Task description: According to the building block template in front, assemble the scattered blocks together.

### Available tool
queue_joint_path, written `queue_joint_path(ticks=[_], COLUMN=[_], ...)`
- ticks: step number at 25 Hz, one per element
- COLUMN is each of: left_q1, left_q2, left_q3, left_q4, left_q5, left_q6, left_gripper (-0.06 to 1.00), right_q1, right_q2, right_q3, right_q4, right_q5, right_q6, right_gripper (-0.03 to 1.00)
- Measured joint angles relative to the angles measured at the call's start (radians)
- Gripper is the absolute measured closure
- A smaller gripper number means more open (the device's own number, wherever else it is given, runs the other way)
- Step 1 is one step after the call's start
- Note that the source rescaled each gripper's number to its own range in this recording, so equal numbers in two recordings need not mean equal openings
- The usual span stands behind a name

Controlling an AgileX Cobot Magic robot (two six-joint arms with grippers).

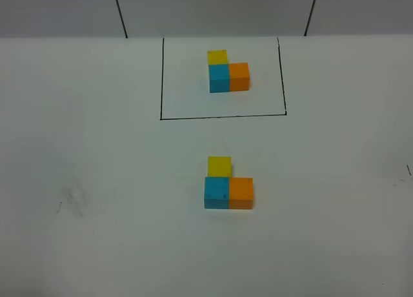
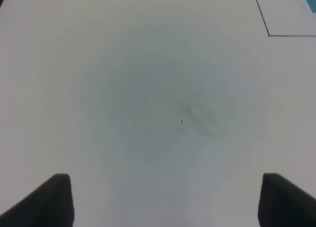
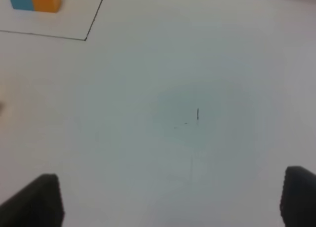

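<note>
The building block template (image 1: 227, 72) stands inside a thin black drawn rectangle (image 1: 222, 116) at the back: a yellow cube behind a sky-blue cube, an orange cube to the right. Its sky-blue and orange cubes also show in the right wrist view (image 3: 34, 0). In front, the unframed cubes stand together in the same L: yellow (image 1: 219, 166), sky-blue (image 1: 217, 192), orange (image 1: 241, 192). Neither arm shows in the exterior high view. The left gripper (image 2: 165, 200) is open over bare table. The right gripper (image 3: 170, 200) is open over bare table.
The white table (image 1: 97, 181) carries faint scuff marks at the left (image 1: 71, 203). Its back edge meets a grey wall with two dark vertical lines (image 1: 120, 13). A small dark mark sits at the right edge (image 1: 409, 171).
</note>
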State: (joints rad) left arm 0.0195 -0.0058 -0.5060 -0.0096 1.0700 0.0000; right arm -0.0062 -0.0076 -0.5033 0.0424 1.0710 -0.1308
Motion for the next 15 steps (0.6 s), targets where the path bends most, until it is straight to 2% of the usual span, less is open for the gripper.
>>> queue_joint_path(ticks=[15], left_q1=[0.000], left_q2=[0.000], left_q3=[0.000], left_q4=[0.000], left_q5=[0.000], left_q6=[0.000], left_gripper=[0.15], right_q1=[0.000], right_q2=[0.000], right_q3=[0.000], right_q4=[-0.001], right_q5=[0.000], right_q6=[0.002], right_gripper=[0.48])
